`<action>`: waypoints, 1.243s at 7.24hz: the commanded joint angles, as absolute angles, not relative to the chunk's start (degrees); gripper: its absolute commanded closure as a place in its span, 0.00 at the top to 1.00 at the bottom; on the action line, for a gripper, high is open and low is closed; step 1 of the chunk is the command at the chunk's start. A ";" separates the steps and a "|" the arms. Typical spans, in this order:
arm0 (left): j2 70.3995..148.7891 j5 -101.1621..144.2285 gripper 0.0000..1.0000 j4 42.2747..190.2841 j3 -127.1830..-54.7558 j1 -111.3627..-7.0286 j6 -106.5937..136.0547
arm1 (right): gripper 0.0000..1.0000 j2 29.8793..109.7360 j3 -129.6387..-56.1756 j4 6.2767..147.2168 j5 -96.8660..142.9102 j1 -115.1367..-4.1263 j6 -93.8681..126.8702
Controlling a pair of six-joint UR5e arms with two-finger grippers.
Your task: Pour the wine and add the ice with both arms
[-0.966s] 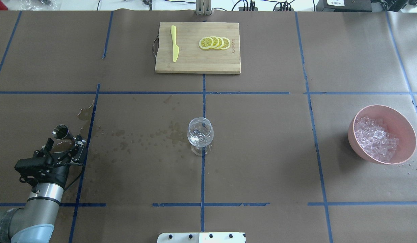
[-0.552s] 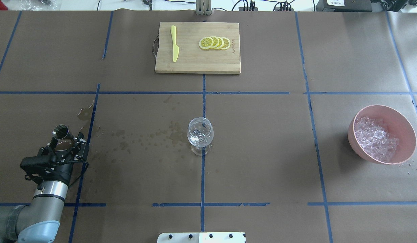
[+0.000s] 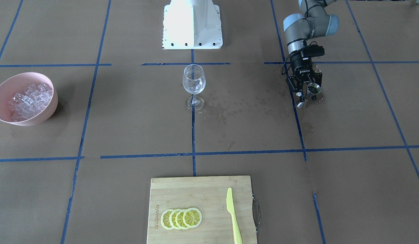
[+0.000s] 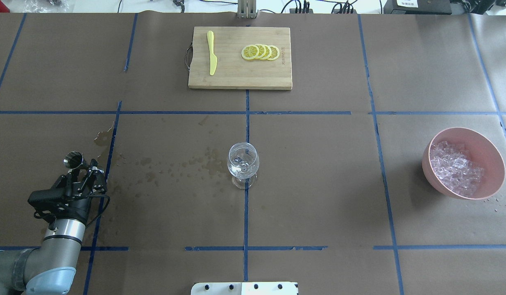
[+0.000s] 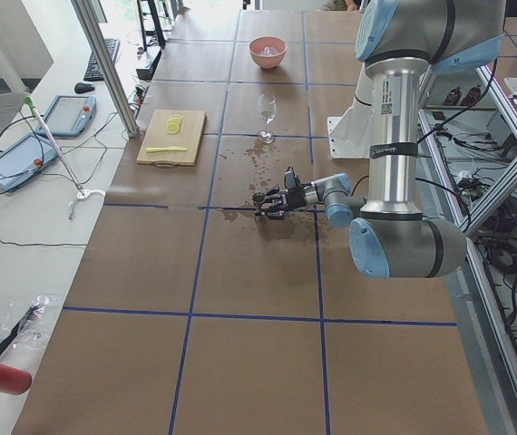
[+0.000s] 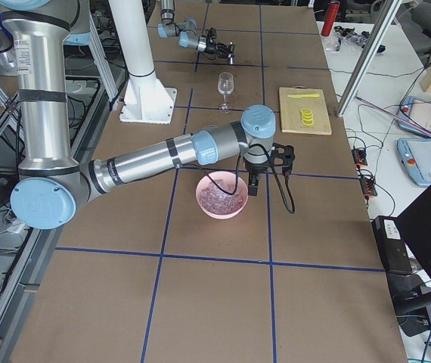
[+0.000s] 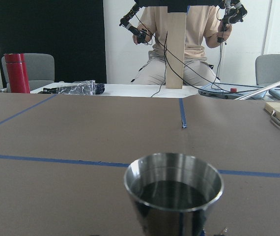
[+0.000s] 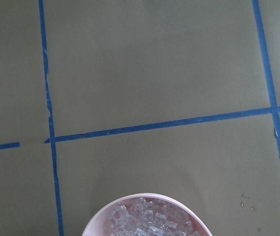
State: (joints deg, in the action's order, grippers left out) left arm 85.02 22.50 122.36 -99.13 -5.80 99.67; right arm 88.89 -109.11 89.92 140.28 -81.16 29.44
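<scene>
- Left gripper (image 3: 307,98) closes around steel measuring cup (image 3: 313,89) upright against spills;
- right gripper (image 6: 253,184) hangs over pink bowl (image 4: 489,142) of clear ice cubes (image 4: 455,166), ready; fingers fully open

left end effector (image 3: 307,98): "ROBOTIQ", faint | cutting board (image 3: 202,193): engraved mark, unreadable

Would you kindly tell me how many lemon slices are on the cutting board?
4 lemon slices, overlapping in one row on the wooden cutting board, apart from the yellow knife. A further slice hidden underneath seems unlikely.
</scene>
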 commanded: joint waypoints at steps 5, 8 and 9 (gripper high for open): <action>85.52 22.50 0.00 122.87 -105.53 -7.56 95.74 | 1.00 89.47 -109.60 81.00 136.08 -75.52 39.24; 85.52 22.67 0.00 122.96 -109.84 -10.80 89.15 | 1.00 90.44 -109.51 70.96 129.13 -66.30 53.22; 85.52 22.68 0.00 123.05 -112.30 -11.33 85.12 | 1.00 91.22 -109.51 67.88 126.76 -63.66 56.74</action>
State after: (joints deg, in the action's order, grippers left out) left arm 85.51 22.63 122.97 -109.65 -10.38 89.40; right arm 90.48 -109.52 71.68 129.61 -67.10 52.17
